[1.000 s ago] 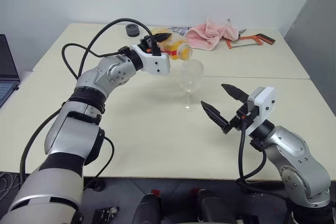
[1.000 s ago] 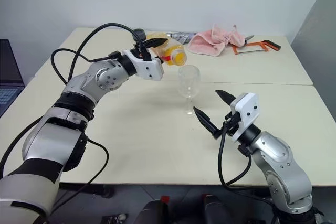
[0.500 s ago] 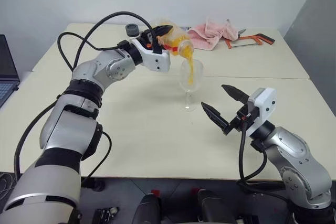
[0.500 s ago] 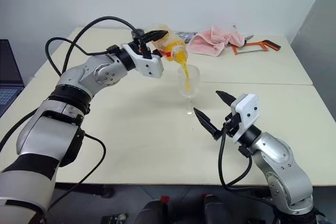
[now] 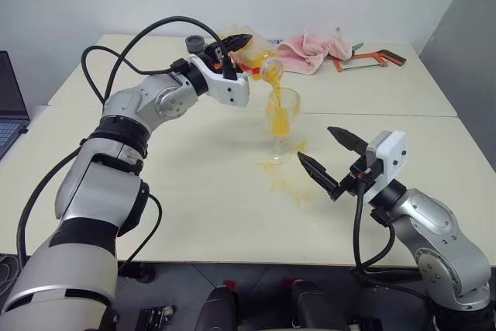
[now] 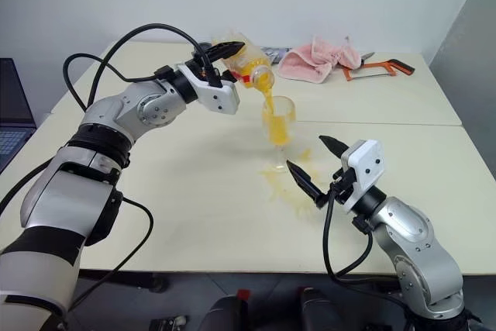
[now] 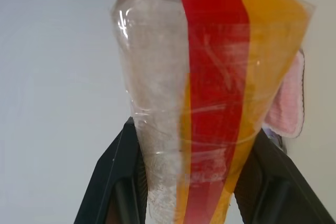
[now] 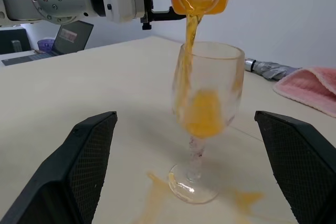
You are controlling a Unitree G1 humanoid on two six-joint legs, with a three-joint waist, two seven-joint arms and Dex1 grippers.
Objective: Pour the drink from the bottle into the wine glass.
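Left eye view, pour under way: the left gripper (image 5: 232, 53), clamped on the tilted bottle (image 5: 254, 56) at upper centre, streams the drink (image 5: 275, 97) into the wine glass (image 5: 282, 125) at centre frame.
Largest to smallest: the matte cream table (image 5: 194, 191) carries an orange puddle (image 5: 288, 180) around the glass's round foot; the right gripper (image 5: 332, 159), jaws wide and empty, hangs at lower right; the crinkled clear plastic bottle shows a red stripe; the smooth rounded bowl looks about half full. Next, probably, righting the bottle to stop spilling.
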